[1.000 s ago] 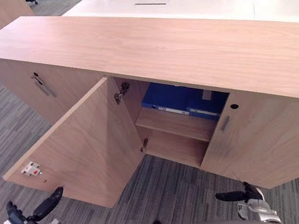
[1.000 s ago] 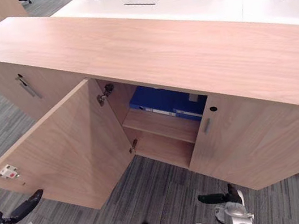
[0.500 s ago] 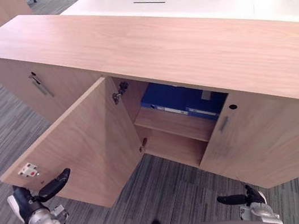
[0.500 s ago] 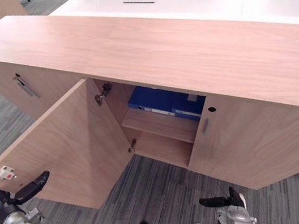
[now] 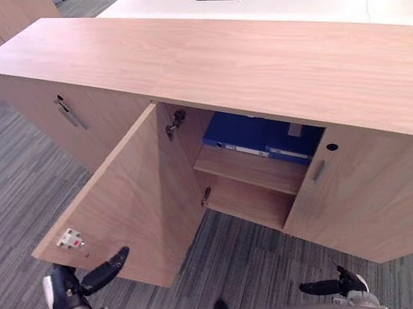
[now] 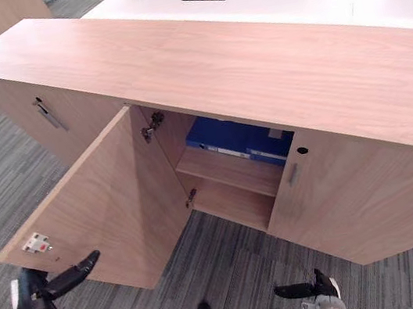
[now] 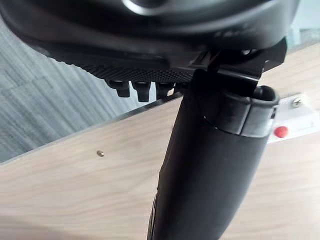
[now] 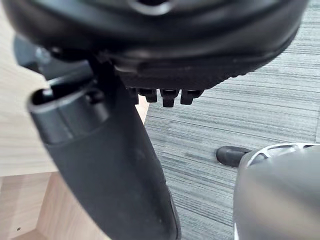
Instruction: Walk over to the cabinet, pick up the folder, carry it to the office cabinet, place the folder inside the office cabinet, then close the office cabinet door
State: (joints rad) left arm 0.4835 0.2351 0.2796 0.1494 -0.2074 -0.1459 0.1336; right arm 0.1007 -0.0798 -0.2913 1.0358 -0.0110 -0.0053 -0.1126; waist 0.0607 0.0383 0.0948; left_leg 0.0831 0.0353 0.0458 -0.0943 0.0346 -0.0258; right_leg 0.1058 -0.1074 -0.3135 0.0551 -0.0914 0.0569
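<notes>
Bottom left: left hand (image 5: 65, 293) low beside the free edge of the open door (image 5: 131, 203), fingers loose, thumb stretched toward the panel, holding nothing; contact with the wood not clear. Bottom right: right hand (image 5: 342, 285) idle above the carpet (image 5: 6, 188), likewise relaxed and empty.

Likely step: swinging that door shut. With a push from the thumb alone so near the upper free corner, may slip off the panel's free edge and miss; may also snag on the white latch plate (image 5: 69, 239) just above. Pushed too hard, could bounce off the frame and stand ajar.

Centre right: second door (image 5: 380, 197) shut across part of the opening, so may meet the swinging one at the middle.

Further in, centre: blue folder (image 5: 254, 132) lying flat on the upper shelf (image 5: 252, 169), already inside; front edge close to the shelf lip, so could foul the closing door if overhanging.

Beyond, across the upper frame: long cabinet top (image 5: 239, 62), then a white desk (image 5: 260, 3).
</notes>
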